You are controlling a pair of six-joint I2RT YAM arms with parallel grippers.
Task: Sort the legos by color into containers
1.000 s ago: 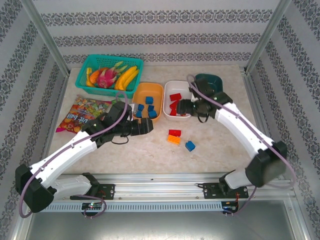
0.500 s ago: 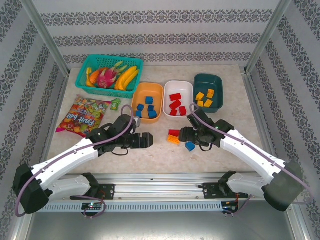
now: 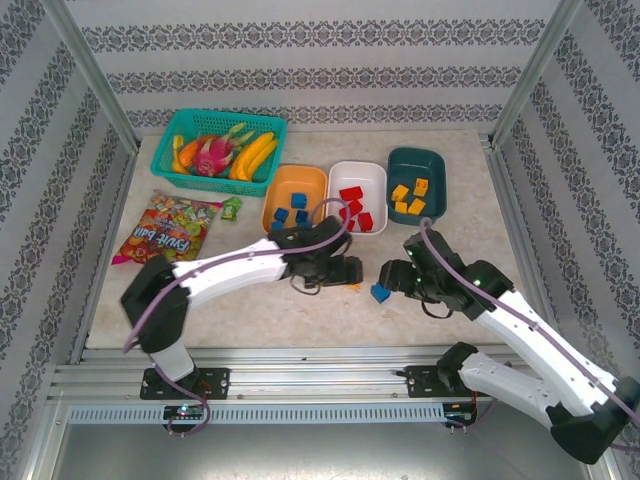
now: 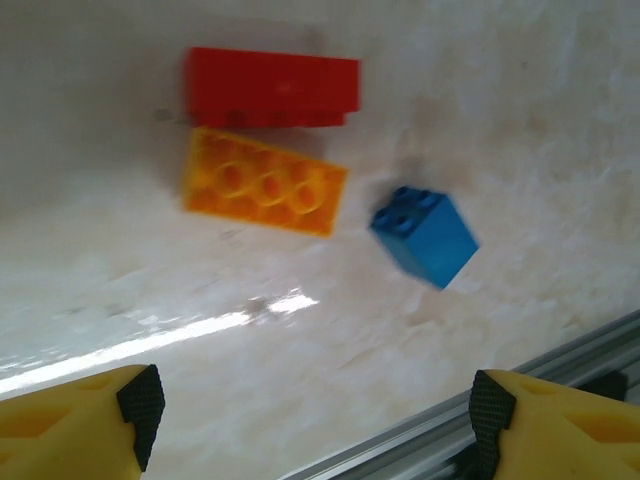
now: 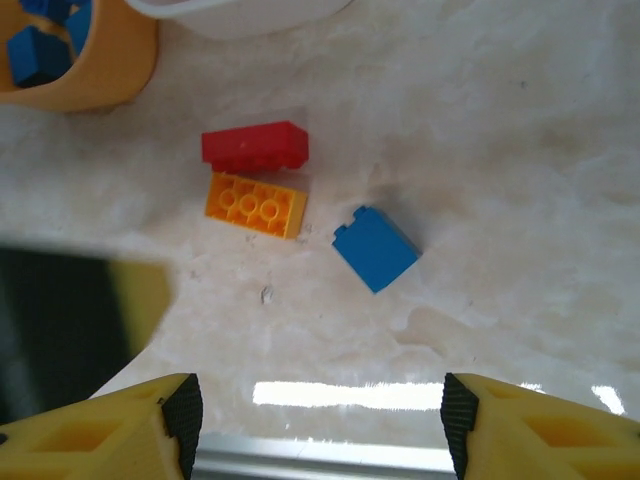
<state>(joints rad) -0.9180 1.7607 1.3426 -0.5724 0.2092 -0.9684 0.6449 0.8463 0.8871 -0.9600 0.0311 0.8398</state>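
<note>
Three loose studded plastic bricks lie on the pale table (image 3: 480, 220), nearer than the trays. The red brick (image 4: 270, 88) touches the orange brick (image 4: 265, 195). The small blue brick (image 4: 425, 235) sits just right of them, apart.

Left gripper (image 4: 315, 410): above the bricks, jaws wide, empty.

Right gripper (image 5: 320, 415): jaws spread, holding nothing.

The orange plastic tray (image 3: 300, 182) holds blue pieces (image 3: 298, 200), the white tray (image 3: 360, 172) holds red pieces (image 3: 350, 193), and the dark teal tray (image 3: 412, 162) holds yellow pieces (image 3: 400, 192).

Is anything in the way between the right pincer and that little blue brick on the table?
Nothing visible does. Bare table lies between the right pincer and the blue brick; the red brick and orange brick sit off to one side, apart from it.
</note>
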